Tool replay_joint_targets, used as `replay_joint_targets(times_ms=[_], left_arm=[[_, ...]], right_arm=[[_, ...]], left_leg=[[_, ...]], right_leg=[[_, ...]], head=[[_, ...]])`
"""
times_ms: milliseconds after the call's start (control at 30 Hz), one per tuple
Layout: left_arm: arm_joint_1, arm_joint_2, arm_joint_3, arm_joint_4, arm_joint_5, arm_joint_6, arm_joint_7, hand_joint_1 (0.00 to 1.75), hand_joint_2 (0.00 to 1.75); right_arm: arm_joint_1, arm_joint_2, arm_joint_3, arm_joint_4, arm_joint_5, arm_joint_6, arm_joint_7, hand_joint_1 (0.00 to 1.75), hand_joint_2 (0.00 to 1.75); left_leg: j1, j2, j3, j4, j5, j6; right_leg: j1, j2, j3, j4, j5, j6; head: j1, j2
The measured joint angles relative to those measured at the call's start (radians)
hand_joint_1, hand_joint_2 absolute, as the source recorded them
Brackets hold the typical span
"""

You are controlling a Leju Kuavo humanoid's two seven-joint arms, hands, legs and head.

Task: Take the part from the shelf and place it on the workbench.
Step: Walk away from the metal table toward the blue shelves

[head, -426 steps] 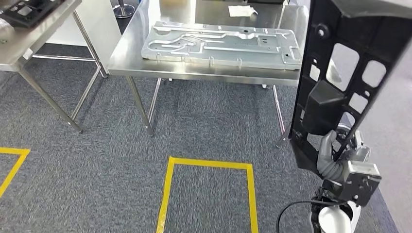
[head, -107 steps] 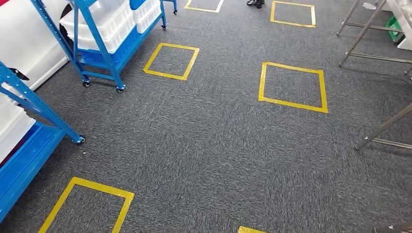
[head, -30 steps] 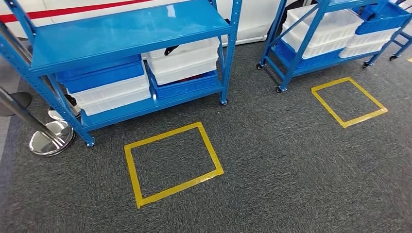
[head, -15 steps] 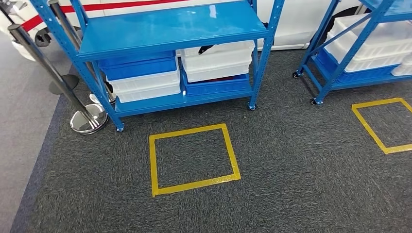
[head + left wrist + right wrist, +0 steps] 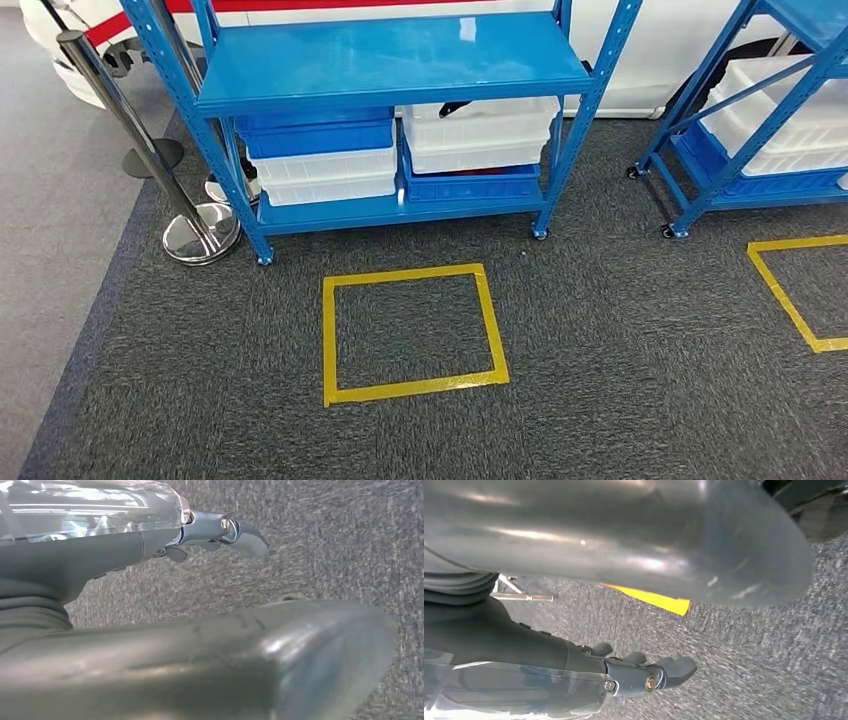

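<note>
While both hands, left hand (image 5: 220, 530) and right hand (image 5: 644, 677), hang loose holding nothing, the blue metal shelf (image 5: 400, 70) looks closer now, with bare grey carpet (image 5: 620, 400) in front.

Empty right hand (image 5: 589, 630), fingers (image 5: 674, 670) extended, above grey carpet (image 5: 774, 670).
</note>
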Motion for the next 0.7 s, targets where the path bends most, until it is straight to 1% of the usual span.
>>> replay_joint_targets(times_ms=[33, 67, 100, 133, 167, 200, 233, 267, 300, 333, 367, 400, 433, 467, 500, 533, 567, 600, 633, 667, 700], left_arm=[[0.001, 0.000, 0.000, 0.000, 0.000, 0.000, 0.000, 0.00, 0.00], [0.002, 0.000, 0.000, 0.000, -0.001, 0.000, 0.000, 0.00, 0.00], [0.003, 0.000, 0.000, 0.000, -0.001, -0.001, 0.000, 0.00, 0.00], [0.004, -0.001, 0.000, 0.000, -0.003, -0.001, 0.001, 0.00, 0.00], [0.004, -0.001, 0.000, 0.000, -0.004, -0.002, 0.001, 0.00, 0.00], [0.003, -0.001, 0.000, 0.000, -0.006, -0.003, 0.002, 0.00, 0.00], [0.002, -0.002, 0.000, 0.000, -0.007, -0.005, 0.004, 0.00, 0.00], [0.000, -0.002, -0.001, 0.000, -0.007, -0.006, 0.005, 0.00, 0.00], [-0.002, -0.001, -0.001, 0.000, -0.007, -0.008, 0.007, 0.00, 0.00], [-0.004, -0.001, -0.001, 0.000, -0.008, -0.009, 0.008, 0.00, 0.00], [-0.005, -0.001, -0.001, 0.000, -0.008, -0.010, 0.008, 0.00, 0.00], [-0.007, -0.002, -0.001, 0.000, -0.008, -0.011, 0.008, 0.00, 0.00], [-0.009, -0.002, -0.002, 0.000, -0.008, -0.011, 0.008, 0.00, 0.00], [-0.009, -0.002, -0.002, 0.000, -0.008, -0.012, 0.009, 0.00, 0.00], [-0.009, -0.002, -0.002, 0.000, -0.008, -0.011, 0.010, 0.00, 0.00], [-0.006, -0.002, -0.002, 0.000, -0.008, -0.011, 0.012, 0.00, 0.00], [-0.004, -0.002, -0.002, 0.000, -0.008, -0.011, 0.013, 0.00, 0.00], [-0.002, -0.002, -0.002, 0.000, -0.008, -0.011, 0.014, 0.00, 0.00], [0.001, -0.002, -0.002, 0.000, -0.008, -0.011, 0.016, 0.00, 0.00], [0.004, -0.001, -0.002, 0.000, -0.008, -0.011, 0.017, 0.00, 0.00], [0.008, 0.000, -0.002, 0.001, -0.008, -0.011, 0.019, 0.00, 0.00]], right_arm=[[0.002, 0.000, 0.000, 0.000, 0.000, 0.000, 0.001, 0.00, 0.00], [0.004, 0.000, -0.001, 0.000, -0.001, 0.000, 0.002, 0.00, 0.00], [0.007, 0.000, -0.001, 0.000, -0.002, 0.000, 0.003, 0.00, 0.00], [0.009, -0.001, -0.002, 0.000, -0.004, 0.000, 0.003, 0.00, 0.00], [0.012, -0.001, -0.002, 0.001, -0.006, 0.000, 0.003, 0.00, 0.00], [0.013, -0.001, -0.003, 0.001, -0.009, 0.000, 0.003, 0.00, 0.00], [0.013, -0.001, -0.003, 0.002, -0.011, 0.000, 0.003, 0.00, 0.00], [0.013, -0.001, -0.004, 0.002, -0.012, 0.000, 0.003, 0.00, 0.00], [0.013, 0.000, -0.004, 0.003, -0.013, 0.000, 0.003, 0.00, 0.00], [0.012, 0.000, -0.004, 0.003, -0.013, 0.000, 0.003, 0.00, 0.00], [0.012, 0.001, -0.005, 0.003, -0.013, 0.000, 0.003, 0.00, 0.00], [0.012, 0.002, -0.006, 0.003, -0.013, 0.000, 0.003, 0.00, 0.00], [0.012, 0.003, -0.007, 0.003, -0.013, 0.000, 0.003, 0.00, 0.00], [0.012, 0.003, -0.008, 0.003, -0.014, 0.000, 0.003, 0.00, 0.00], [0.012, 0.003, -0.009, 0.003, -0.014, 0.000, 0.002, 0.00, 0.00], [0.012, 0.003, -0.009, 0.003, -0.014, 0.000, 0.002, 0.00, 0.00], [0.013, 0.003, -0.009, 0.003, -0.014, 0.000, 0.002, 0.00, 0.00], [0.013, 0.003, -0.010, 0.003, -0.014, 0.000, 0.002, 0.00, 0.00], [0.015, 0.003, -0.010, 0.003, -0.014, 0.000, 0.002, 0.00, 0.00], [0.018, 0.005, -0.010, 0.004, -0.014, 0.000, 0.001, 0.00, 0.00], [0.019, 0.007, -0.011, 0.005, -0.016, 0.000, 0.002, 0.00, 0.00]], left_leg=[[0.000, -0.003, 0.009, 0.000, -0.008, -0.001], [0.001, -0.007, 0.020, 0.000, -0.017, -0.003], [0.002, -0.011, 0.035, 0.000, -0.028, -0.005], [0.003, -0.014, 0.050, 0.000, -0.040, -0.008], [0.002, -0.017, 0.064, 0.001, -0.054, -0.012], [0.001, -0.018, 0.077, 0.001, -0.067, -0.017], [0.000, -0.019, 0.087, -0.002, -0.081, -0.024], [-0.002, -0.020, 0.099, -0.002, -0.088, -0.030], [-0.003, -0.020, 0.106, 0.000, -0.088, -0.037], [-0.002, -0.019, 0.108, 0.014, -0.083, -0.042], [-0.001, -0.017, 0.100, 0.046, -0.070, -0.048], [0.001, -0.013, 0.075, 0.095, -0.060, -0.052], [0.002, -0.009, 0.037, 0.156, -0.062, -0.056], [0.002, -0.006, -0.008, 0.218, -0.078, -0.059], [0.002, -0.005, -0.054, 0.267, -0.113, -0.061], [0.002, -0.005, -0.095, 0.296, -0.154, -0.061], [0.002, -0.005, -0.126, 0.301, -0.188, -0.059], [0.001, -0.005, -0.147, 0.283, -0.200, -0.055], [-0.001, -0.004, -0.159, 0.246, -0.177, -0.048], [-0.005, -0.002, -0.167, 0.194, -0.111, -0.037], [-0.012, -0.001, -0.174, 0.145, -0.036, -0.027]], right_leg=[[-0.001, 0.001, -0.037, 0.038, -0.009, 0.002], [-0.001, 0.001, -0.059, 0.044, -0.005, 0.003], [-0.001, 0.001, -0.065, 0.018, 0.016, 0.003], [-0.002, 0.001, -0.057, -0.037, 0.057, 0.001], [-0.002, 0.001, -0.047, -0.102, 0.113, 0.000], [0.000, 0.001, -0.037, -0.151, 0.152, -0.005], [0.003, 0.001, -0.030, -0.183, 0.180, -0.011], [0.005, 0.002, -0.025, -0.196, 0.188, -0.019], [0.007, 0.002, -0.017, -0.195, 0.175, -0.027], [0.006, 0.002, -0.005, -0.200, 0.171, -0.035], [0.004, 0.002, 0.010, -0.206, 0.162, -0.043], [0.004, 0.001, 0.027, -0.212, 0.153, -0.051], [0.003, 0.001, 0.044, -0.216, 0.144, -0.056], [0.005, 0.001, 0.058, -0.219, 0.132, -0.060], [0.006, 0.002, 0.072, -0.220, 0.120, -0.062], [0.008, 0.003, 0.088, -0.220, 0.106, -0.063], [0.009, 0.005, 0.107, -0.220, 0.092, -0.063], [0.010, 0.006, 0.127, -0.220, 0.076, -0.063], [0.012, 0.006, 0.148, -0.221, 0.060, -0.062], [0.013, 0.005, 0.164, -0.221, 0.045, -0.062], [0.015, 0.007, 0.179, -0.220, 0.029, -0.060]], head=[[0.000, 0.000], [0.000, 0.000], [0.000, 0.000], [0.000, 0.000], [0.000, 0.000], [0.000, 0.000], [0.000, 0.000], [0.000, 0.000], [0.000, 0.000], [0.000, 0.000], [0.000, 0.000], [0.000, 0.000], [0.000, 0.000], [0.000, 0.000], [-0.001, 0.000], [-0.001, 0.000], [-0.001, 0.000], [-0.001, 0.000], [-0.001, 0.000], [-0.001, 0.000], [-0.001, 0.000]])
